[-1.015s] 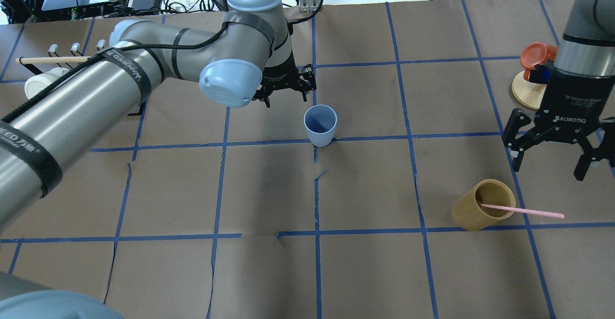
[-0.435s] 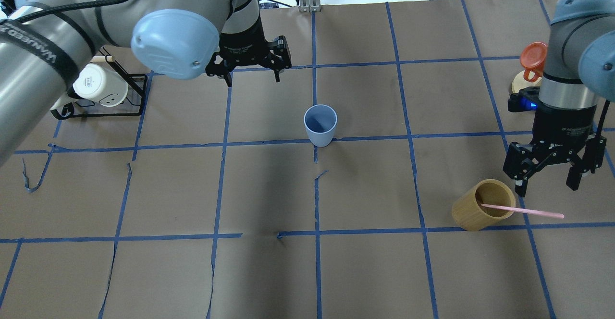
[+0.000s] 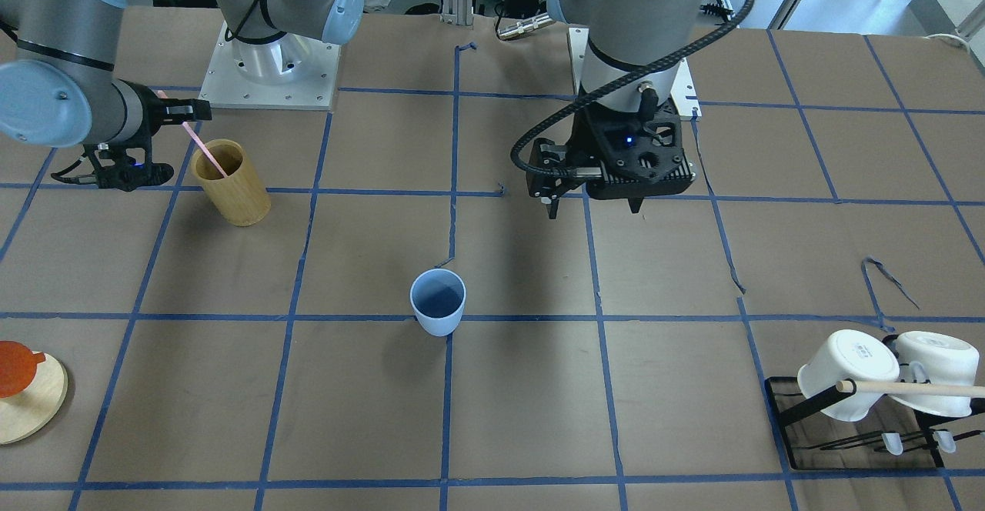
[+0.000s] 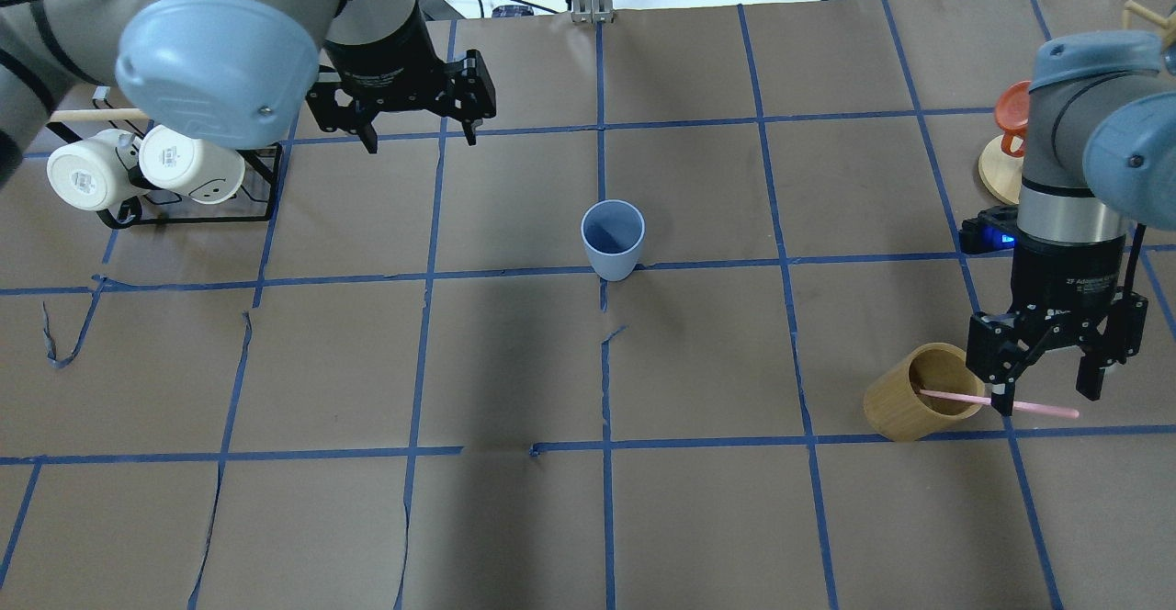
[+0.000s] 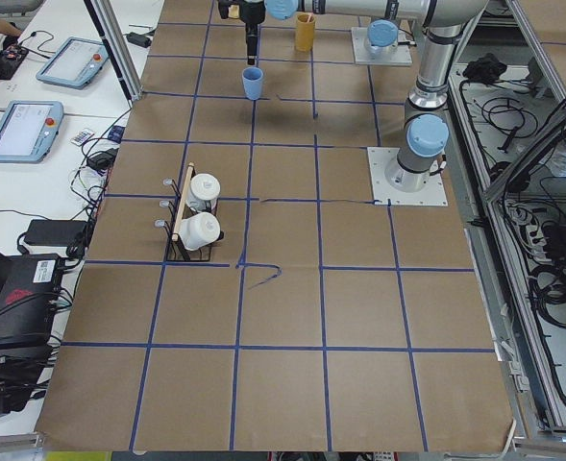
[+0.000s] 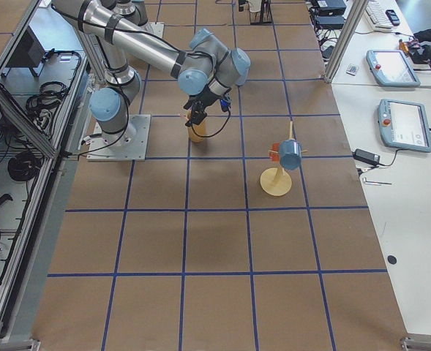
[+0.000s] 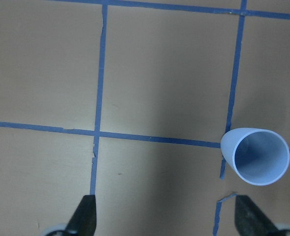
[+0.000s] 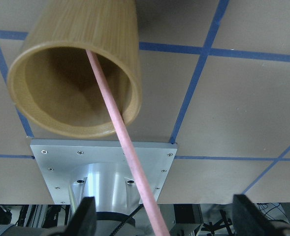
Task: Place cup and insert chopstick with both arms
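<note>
A table (image 4: pixel 698 518) covered in brown paper and marked into squares with blue tape fills the overhead view, with cables and equipment along its top edge. The cup (image 4: pixel 613 238) stands upright and empty near the centre, at a crossing of tape lines, with nothing touching it. At the lower right, a tan bamboo cylinder (image 4: pixel 905 408) also stands upright, and the chopstick (image 8: pixel 120 132) leans in it, its lower end inside and its upper end slanting out over the rim toward the right edge. The right gripper (image 4: pixel 1049 399) hangs over that protruding part with its jaws spread wide, one finger on each side of the stick. The wrist view shows clear gaps on both sides, so it is not gripped. The left gripper (image 4: pixel 421 141) hovers in the upper left, well apart from the cup, jaws wide and holding nothing. Its wrist camera catches the cup at the lower right. Further left, two white mugs (image 4: pixel 147 164) hang on a black rack (image 4: pixel 262 183). An orange piece on a round wooden base (image 4: pixel 997 174) sits at the right edge.
</note>
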Motion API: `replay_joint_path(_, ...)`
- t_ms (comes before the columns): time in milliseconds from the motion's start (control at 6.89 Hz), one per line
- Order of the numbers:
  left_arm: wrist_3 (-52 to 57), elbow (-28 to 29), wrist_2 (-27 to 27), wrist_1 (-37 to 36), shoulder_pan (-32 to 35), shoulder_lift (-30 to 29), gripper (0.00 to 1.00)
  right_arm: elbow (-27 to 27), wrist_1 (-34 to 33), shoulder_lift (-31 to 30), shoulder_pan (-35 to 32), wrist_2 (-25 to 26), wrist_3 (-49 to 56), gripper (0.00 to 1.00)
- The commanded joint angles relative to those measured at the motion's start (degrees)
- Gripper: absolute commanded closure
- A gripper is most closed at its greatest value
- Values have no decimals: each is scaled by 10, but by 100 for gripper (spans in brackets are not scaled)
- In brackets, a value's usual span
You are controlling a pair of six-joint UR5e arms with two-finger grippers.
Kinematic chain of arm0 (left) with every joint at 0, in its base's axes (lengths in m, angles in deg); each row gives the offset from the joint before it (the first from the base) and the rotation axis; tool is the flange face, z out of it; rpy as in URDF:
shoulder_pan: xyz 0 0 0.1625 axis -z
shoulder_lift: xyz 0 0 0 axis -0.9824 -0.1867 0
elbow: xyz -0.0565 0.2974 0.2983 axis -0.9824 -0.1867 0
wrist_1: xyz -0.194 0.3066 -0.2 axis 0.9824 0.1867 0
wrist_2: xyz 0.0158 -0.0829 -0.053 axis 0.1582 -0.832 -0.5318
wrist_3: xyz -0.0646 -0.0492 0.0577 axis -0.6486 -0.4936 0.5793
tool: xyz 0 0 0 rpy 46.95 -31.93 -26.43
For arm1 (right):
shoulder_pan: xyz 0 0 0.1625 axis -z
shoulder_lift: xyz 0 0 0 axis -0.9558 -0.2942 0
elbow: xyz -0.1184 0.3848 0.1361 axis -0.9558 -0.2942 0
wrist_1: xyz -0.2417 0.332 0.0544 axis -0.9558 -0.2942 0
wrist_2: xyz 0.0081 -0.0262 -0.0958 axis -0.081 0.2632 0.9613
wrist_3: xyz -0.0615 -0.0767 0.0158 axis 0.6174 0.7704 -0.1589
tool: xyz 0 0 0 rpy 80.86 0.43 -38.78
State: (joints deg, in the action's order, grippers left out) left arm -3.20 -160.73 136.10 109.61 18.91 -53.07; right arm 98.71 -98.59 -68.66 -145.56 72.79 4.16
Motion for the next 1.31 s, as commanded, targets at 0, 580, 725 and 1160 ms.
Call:
replay_joint_path(0, 59, -14, -6, 18, -40, 33, 0, 1, 12, 0, 2, 1, -7, 52)
replay_joint_path(580, 82, -44, -6, 25, -54, 74, 0, 1, 64, 0, 2, -1, -7, 53)
replay_joint_path(725, 82, -41, -7, 21, -54, 73, 0, 1, 63, 0, 2, -1, -7, 53)
replay_joint_path(1160, 82, -38, -10, 5, -72, 73, 0, 1, 63, 0, 2, -1, -7, 80)
